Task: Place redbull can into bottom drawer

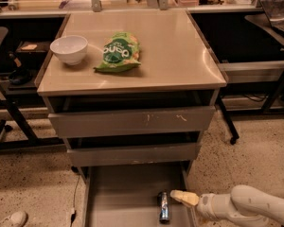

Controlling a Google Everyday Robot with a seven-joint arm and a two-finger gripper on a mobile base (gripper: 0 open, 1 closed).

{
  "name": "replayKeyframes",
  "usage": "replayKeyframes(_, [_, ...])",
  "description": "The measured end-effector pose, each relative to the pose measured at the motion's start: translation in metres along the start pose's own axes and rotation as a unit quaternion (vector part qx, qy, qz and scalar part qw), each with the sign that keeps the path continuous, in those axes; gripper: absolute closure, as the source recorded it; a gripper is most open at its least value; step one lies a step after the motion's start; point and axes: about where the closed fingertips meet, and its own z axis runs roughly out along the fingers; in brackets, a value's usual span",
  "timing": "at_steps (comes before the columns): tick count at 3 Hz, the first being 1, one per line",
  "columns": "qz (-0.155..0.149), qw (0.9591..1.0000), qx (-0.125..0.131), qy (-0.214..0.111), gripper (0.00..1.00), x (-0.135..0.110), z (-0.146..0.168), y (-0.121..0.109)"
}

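Observation:
The redbull can (164, 207) lies on its side on the grey floor of the bottom drawer (123, 193), near the drawer's right wall, its length running front to back. The drawer is pulled out at the bottom of the cabinet. My gripper (175, 196) reaches in from the lower right on its white arm, and its tan tip is just right of the can's far end, well above the can's height. I cannot see contact between the two.
The two upper grey drawers (132, 122) stand slightly ajar above. On the tan cabinet top (180, 56) are a white bowl (69, 48) and a green snack bag (118, 52). Dark table frames and legs stand to the left and right on the speckled floor.

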Motion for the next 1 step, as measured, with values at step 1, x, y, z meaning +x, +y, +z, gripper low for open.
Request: replayKeyframes(1, [-0.009,0.9999,0.006,-0.001,0.00,0.0038,-0.0083,0.0055])
